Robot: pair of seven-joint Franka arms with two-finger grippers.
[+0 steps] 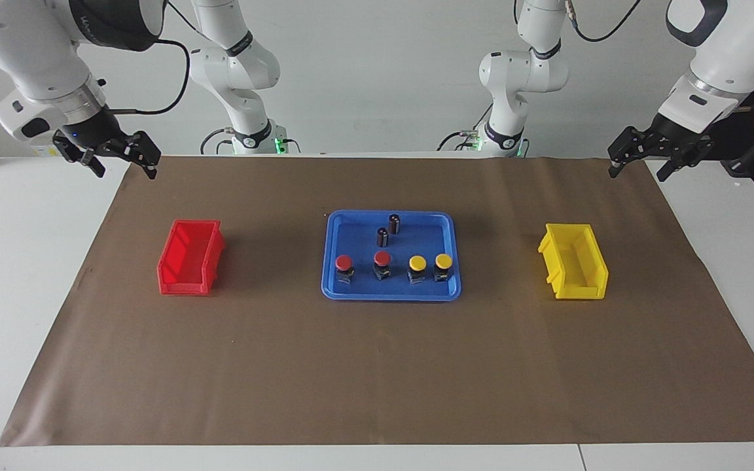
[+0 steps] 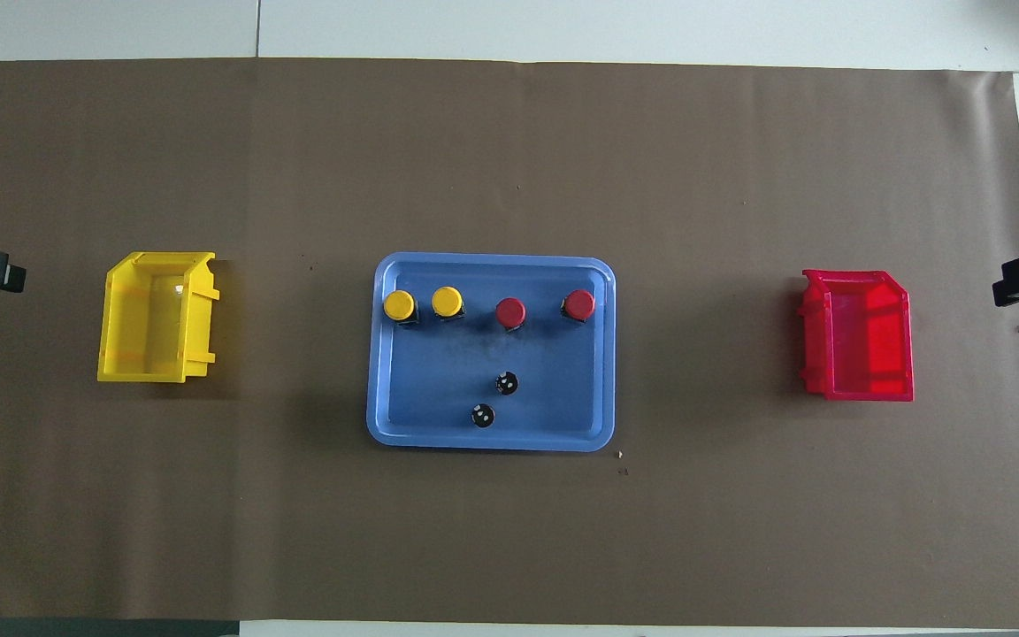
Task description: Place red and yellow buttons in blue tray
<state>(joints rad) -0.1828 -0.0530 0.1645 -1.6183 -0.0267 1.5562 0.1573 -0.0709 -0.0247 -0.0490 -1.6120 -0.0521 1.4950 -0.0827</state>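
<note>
The blue tray lies at the middle of the brown mat; it also shows in the overhead view. In it stand two red buttons and two yellow buttons in one row along the tray's edge farther from the robots. My left gripper is open and empty, raised over the middle of the mat's short edge at the left arm's end, apart from the yellow bin. My right gripper is open and empty, raised over the middle of the mat's short edge at the right arm's end.
Two dark capless cylinders stand in the tray, nearer to the robots than the buttons. An empty yellow bin stands toward the left arm's end, an empty red bin toward the right arm's end.
</note>
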